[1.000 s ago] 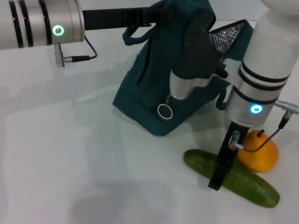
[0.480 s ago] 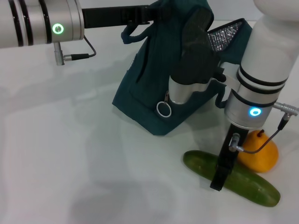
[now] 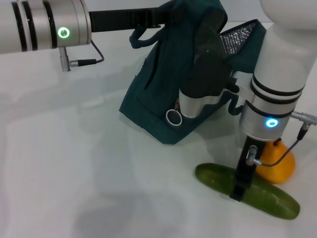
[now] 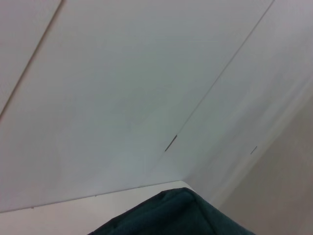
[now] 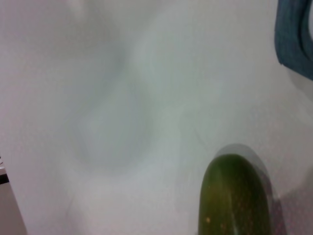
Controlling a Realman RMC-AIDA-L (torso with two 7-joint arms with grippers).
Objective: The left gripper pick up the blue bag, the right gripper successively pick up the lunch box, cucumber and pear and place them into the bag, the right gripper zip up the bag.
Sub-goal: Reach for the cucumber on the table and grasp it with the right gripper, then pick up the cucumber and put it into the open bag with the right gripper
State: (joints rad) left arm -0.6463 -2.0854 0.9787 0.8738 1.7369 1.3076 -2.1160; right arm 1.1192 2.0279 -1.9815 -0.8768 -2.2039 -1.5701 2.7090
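Head view: blue bag [image 3: 163, 84] propped on the white table [image 3: 74, 163], top held up by the left gripper [image 3: 166, 17], clamped on the fabric near a looped handle [image 3: 141, 37], fingertips themselves buried in the cloth. Silver foil lining [image 3: 237, 37] visible through the open mouth, metal ring pull [image 3: 173, 117] hanging at the lower front. Lunch box nowhere to be made out, possibly inside the bag but hidden. Cucumber [image 3: 267, 198] lying flat on the table near the bag's corner, pear [image 3: 277, 166] just behind it, partly covered by the right arm's wrist. Right gripper [image 3: 240, 186] low over the cucumber's middle, only one dark finger [image 3: 242, 173] showing, the other concealed, so spread of the jaws impossible to judge and contact with the cucumber uncertain. Left wrist view: mostly pale wall panels, a rounded fold of teal fabric at the edge, no fingers seen. Right wrist view: blunt speckled end of the cucumber on the table, a corner of the bag at the frame edge, own fingers out of sight.
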